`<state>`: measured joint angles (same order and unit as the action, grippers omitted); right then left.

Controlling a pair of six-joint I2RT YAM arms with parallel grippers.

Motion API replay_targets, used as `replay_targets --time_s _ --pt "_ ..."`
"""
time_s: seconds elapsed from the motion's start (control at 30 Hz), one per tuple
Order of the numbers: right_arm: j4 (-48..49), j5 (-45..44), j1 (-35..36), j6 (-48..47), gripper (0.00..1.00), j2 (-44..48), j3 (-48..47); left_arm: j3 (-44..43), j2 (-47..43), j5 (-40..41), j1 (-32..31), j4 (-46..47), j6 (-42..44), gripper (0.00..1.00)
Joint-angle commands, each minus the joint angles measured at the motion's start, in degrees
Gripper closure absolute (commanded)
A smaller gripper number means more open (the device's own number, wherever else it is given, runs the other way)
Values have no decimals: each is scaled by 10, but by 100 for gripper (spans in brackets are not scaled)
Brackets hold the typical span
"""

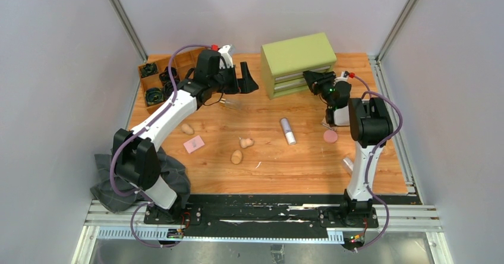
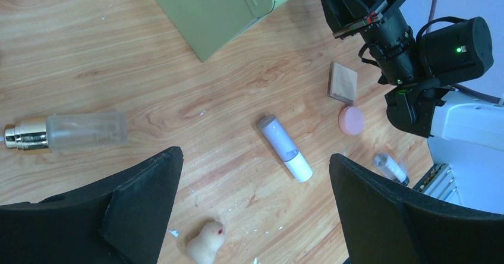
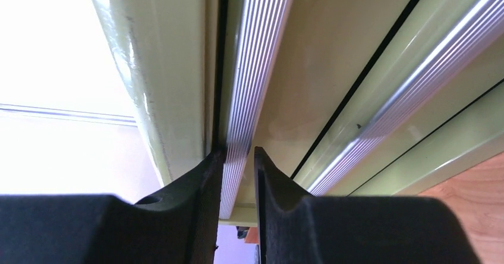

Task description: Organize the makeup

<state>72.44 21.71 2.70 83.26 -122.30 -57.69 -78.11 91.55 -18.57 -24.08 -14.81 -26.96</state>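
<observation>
Top external view: a wooden table (image 1: 267, 175) carries a green drawer cabinet (image 1: 297, 62) at the back. The left gripper (image 1: 249, 85) hangs above the table with its jaws wide apart and nothing between them. The right gripper (image 1: 310, 77) is at the cabinet's front. Loose makeup lies across the middle: a silver-white tube (image 1: 288, 131), a round pink puff (image 1: 330, 136), three beige sponges (image 1: 237, 156) and a pink square piece (image 1: 194, 144). A wooden tray (image 1: 142, 68) of black coiled bands stands at the far left, and a dark grey cloth (image 1: 116, 189) lies by the left arm's base.

Left wrist view: between the spread fingers (image 2: 136, 204), the tube (image 2: 285, 149) lies on bare wood. A clear bottle (image 2: 77, 132) with a gold cap lies on its side to the left. A tan square pad (image 2: 343, 81) and the puff (image 2: 351, 120) lie just beside each other near the right arm, with a small clear bottle (image 2: 391, 167) nearby.

Right wrist view: both fingers (image 3: 196, 216) are clamped on the ribbed silver handle (image 3: 261, 50) of a cabinet drawer (image 3: 333, 50).
</observation>
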Motion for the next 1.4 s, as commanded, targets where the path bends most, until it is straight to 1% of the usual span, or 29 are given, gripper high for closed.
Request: replay_targets --time_s 0.0,0.13,0.2,0.3,0.6,0.77,0.87,1.07,1.37 --pt "72 -53 13 -6 76 -4 -4 -5 -6 3 3 1 7 2" --pt "50 -37 14 -11 84 9 5 -6 -4 11 3 2 7 2" --pt "33 -29 15 -16 91 22 19 -14 -1 18 3 -3 8 2" --pt "34 -21 15 -26 99 44 54 -21 4 26 3 -6 9 2" --pt "73 11 5 -21 99 84 151 -24 10 31 2 -4 9 2" --pt "64 9 2 -35 99 144 220 -19 7 28 2 -4 12 2" --pt "62 13 -1 -43 99 163 243 -12 6 23 2 -1 6 2" --pt "87 13 -3 -42 99 180 286 -9 1 5 2 -2 3 2" --pt "7 13 -5 -94 99 243 313 5 -11 -2 2 -4 0 2"
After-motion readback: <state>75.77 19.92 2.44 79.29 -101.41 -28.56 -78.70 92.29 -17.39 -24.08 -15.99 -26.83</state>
